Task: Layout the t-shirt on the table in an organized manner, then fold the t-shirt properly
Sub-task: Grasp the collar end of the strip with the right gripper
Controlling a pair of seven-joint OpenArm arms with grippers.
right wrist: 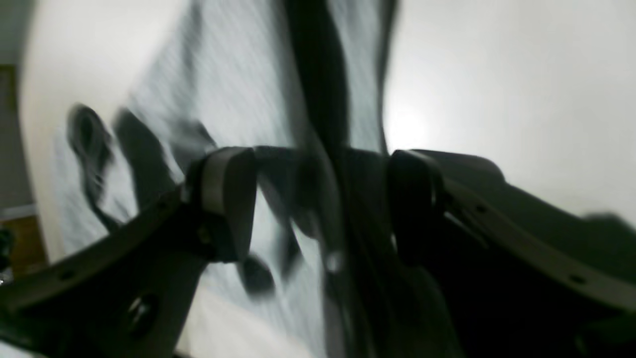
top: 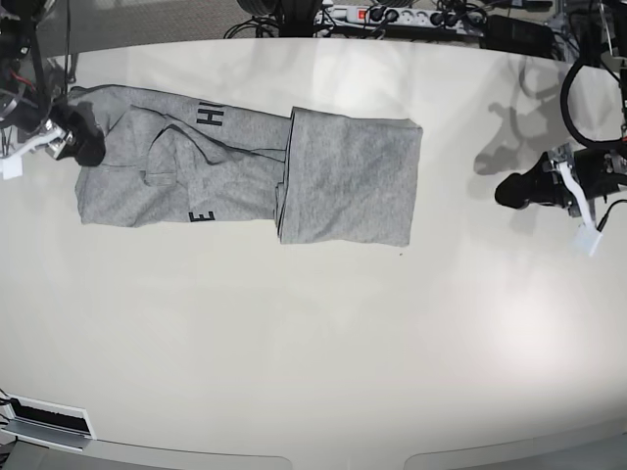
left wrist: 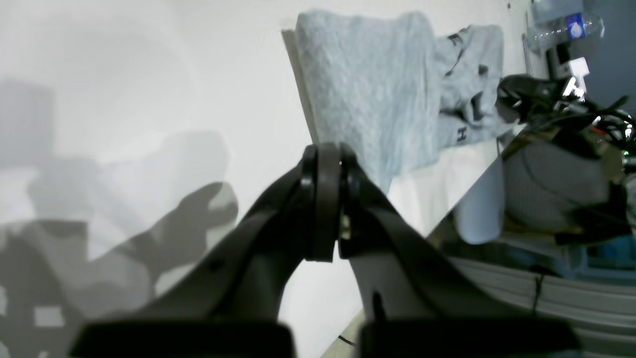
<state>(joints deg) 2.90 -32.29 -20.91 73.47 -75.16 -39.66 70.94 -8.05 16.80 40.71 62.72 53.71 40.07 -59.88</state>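
In the base view, the lower half of the frame is bare glossy off-white bench (top: 313,372). Above it, in the upper left and centre, the grey t-shirt (top: 245,166) lies flat on the bench, its right part folded over into a neat plain panel and its left part wrinkled, with black letters showing. At the far left edge the right claw (top: 78,137) sits at the shirt's upper-left corner; the right wrist view, though blurred, shows its fingers (right wrist: 226,199) spread wide over the cloth, gripping nothing. At the right edge the left claw (top: 514,191) hangs over bare bench, well apart from the shirt, its fingers (left wrist: 323,199) pressed together, empty.
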